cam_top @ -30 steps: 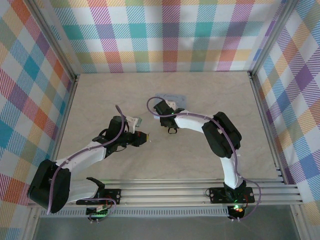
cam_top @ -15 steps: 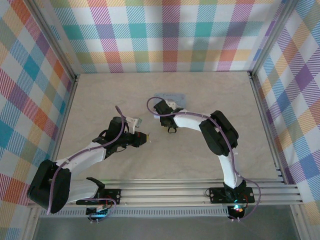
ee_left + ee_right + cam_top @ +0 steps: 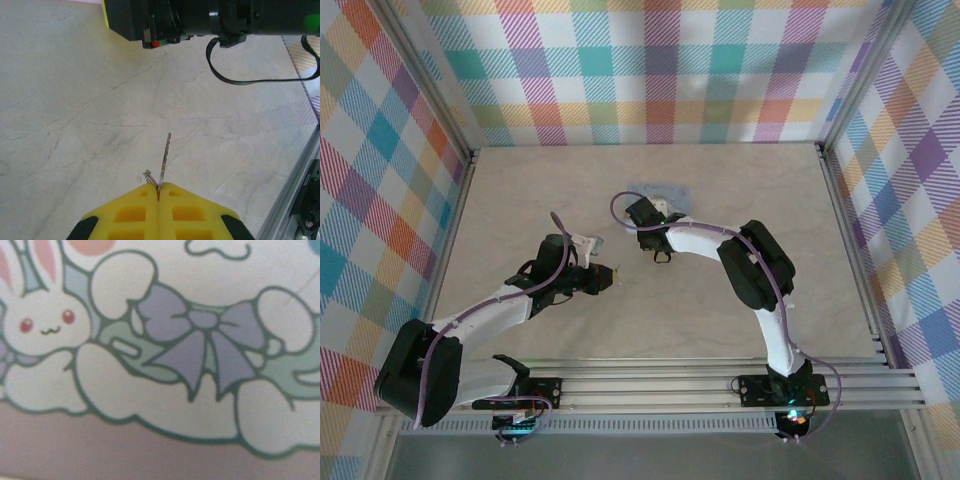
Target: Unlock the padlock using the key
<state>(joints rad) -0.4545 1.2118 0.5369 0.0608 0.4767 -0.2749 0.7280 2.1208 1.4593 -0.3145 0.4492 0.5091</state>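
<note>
Right hand (image 3: 653, 207) edged outward over tin box (image 3: 672, 189), grip unclear; left hand (image 3: 158, 192) pinches forward-jutting key (image 3: 164, 159).

Robotics laboratory test cell. Evidence: a marble-patterned surface (image 3: 520, 190) boxed in by an aluminium extrusion frame (image 3: 847, 225) and checked-pattern walls (image 3: 650, 70), with two cabled robot arms (image 3: 490, 315) bolted to a rail (image 3: 650, 385) at the near edge. Status lights (image 3: 790, 413) glow on the base electronics.
</note>
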